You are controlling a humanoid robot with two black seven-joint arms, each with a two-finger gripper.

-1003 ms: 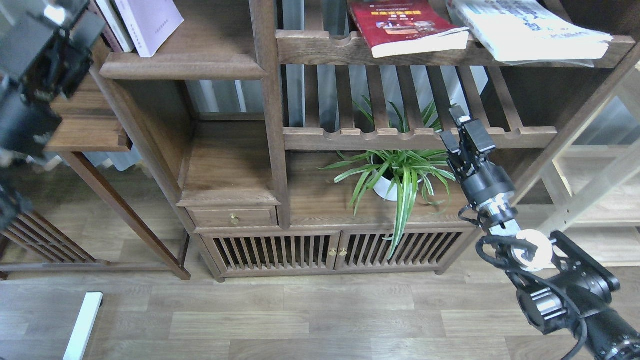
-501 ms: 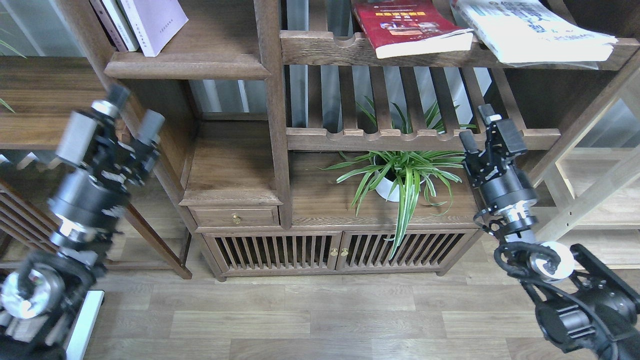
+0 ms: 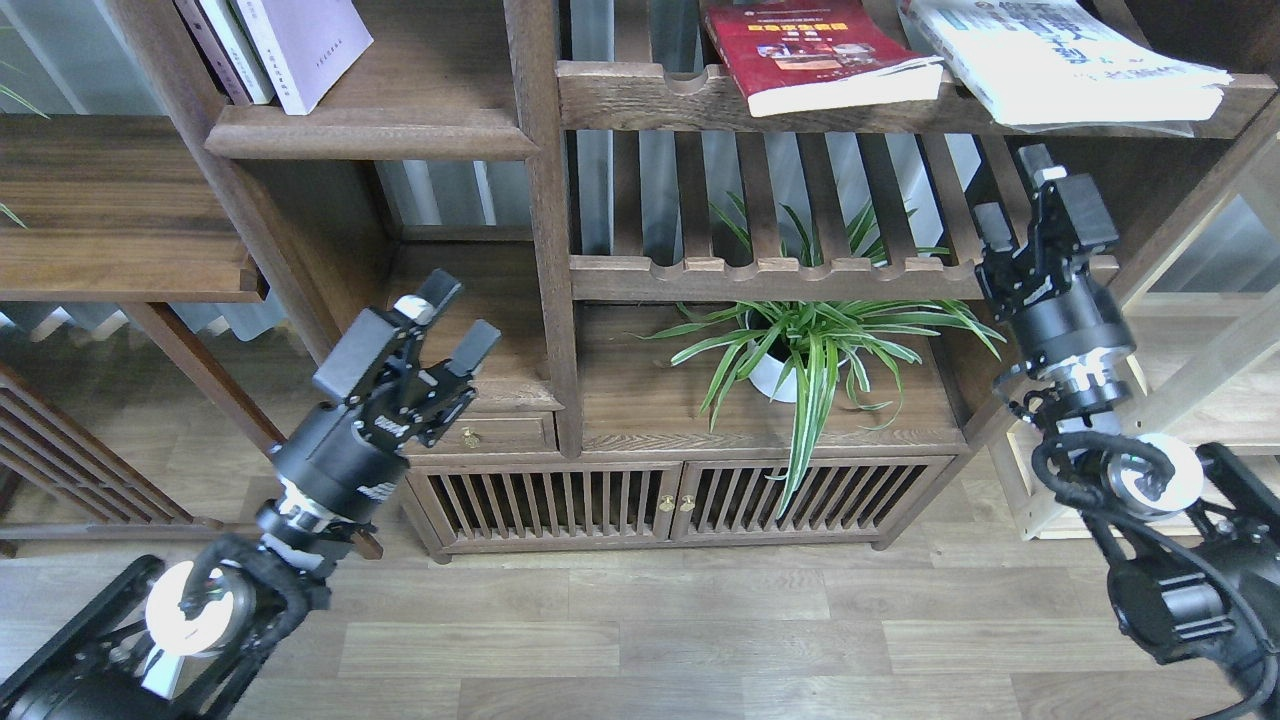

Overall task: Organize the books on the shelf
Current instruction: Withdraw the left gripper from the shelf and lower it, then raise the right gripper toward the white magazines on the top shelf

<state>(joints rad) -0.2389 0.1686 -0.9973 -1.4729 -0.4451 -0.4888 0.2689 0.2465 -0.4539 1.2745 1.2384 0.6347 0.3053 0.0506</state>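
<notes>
Our left gripper (image 3: 458,318) and right gripper (image 3: 1015,190) gape empty. A glossy red book (image 3: 815,52) and white book (image 3: 1060,60) lie flat on a slatted rack (image 3: 650,95); the lavender book (image 3: 305,45) leans upright on the smooth shelf (image 3: 370,130).

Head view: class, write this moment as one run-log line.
left gripper: open, empty | right gripper: open, empty | red book, white book: flat on slatted rack | lavender book: on shelf
</notes>
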